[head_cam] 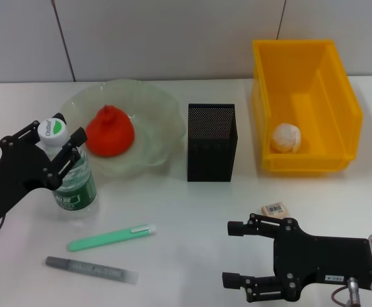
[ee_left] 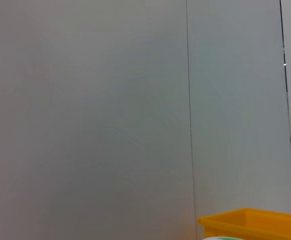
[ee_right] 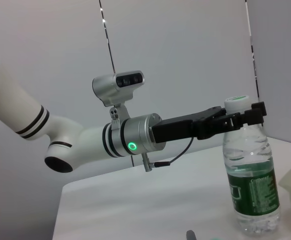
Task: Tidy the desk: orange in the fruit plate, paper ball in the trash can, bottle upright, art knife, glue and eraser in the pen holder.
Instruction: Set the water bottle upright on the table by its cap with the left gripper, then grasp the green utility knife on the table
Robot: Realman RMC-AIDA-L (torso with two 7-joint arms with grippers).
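Gripping the neck of the upright bottle (head_cam: 71,176), the left hand (head_cam: 61,148) has the orange (head_cam: 109,131) in the fruit plate (head_cam: 157,112) just beyond its fingertips. Farther right, the right hand (head_cam: 237,252) hovers open over the tabletop (head_cam: 192,224), the eraser (head_cam: 275,208) just behind its upper finger.

The head view looks down from above onto the white table (head_cam: 192,224), taking in both arms. The left wrist view faces the grey wall (ee_left: 85,110), catching only the yellow bin (ee_left: 253,222) rim. The right wrist view looks low across the table at the bottle (ee_right: 250,175), which the head view shares
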